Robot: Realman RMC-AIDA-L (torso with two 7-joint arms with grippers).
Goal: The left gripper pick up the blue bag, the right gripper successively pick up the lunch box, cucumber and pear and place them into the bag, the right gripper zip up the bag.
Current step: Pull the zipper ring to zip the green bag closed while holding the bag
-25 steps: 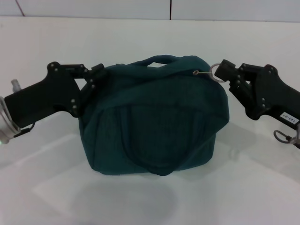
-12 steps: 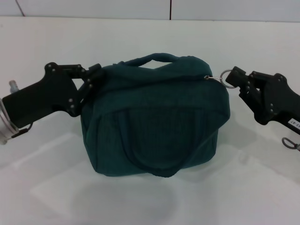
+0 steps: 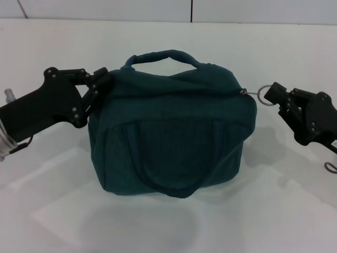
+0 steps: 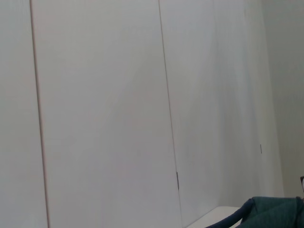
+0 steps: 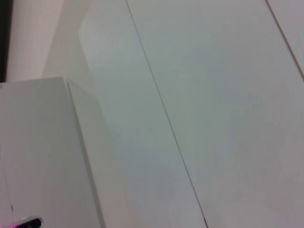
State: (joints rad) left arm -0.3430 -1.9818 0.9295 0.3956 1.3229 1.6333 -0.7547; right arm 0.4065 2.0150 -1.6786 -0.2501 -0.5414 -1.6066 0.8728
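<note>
The blue bag [image 3: 174, 137] stands upright mid-table in the head view, bulging, its top seam drawn closed and a handle [image 3: 160, 55] arched above. My left gripper [image 3: 99, 83] is shut on the bag's upper left corner. At the bag's upper right end, my right gripper [image 3: 271, 95] is shut on the metal zipper ring [image 3: 263, 97], which is stretched out from the zipper end [image 3: 243, 93]. A corner of the bag [image 4: 273, 213] shows in the left wrist view. The lunch box, cucumber and pear are hidden from view.
The white table [image 3: 168, 221] spreads around the bag, with a pale wall [image 3: 105, 9] behind it. The wrist views show mostly white wall panels [image 5: 213, 95]. A loose cable loop [image 3: 330, 167] hangs under the right arm.
My right gripper drew the zipper ring rightward along the bag's top to its right end. The bag's handle rose and the left gripper shifted slightly left.
</note>
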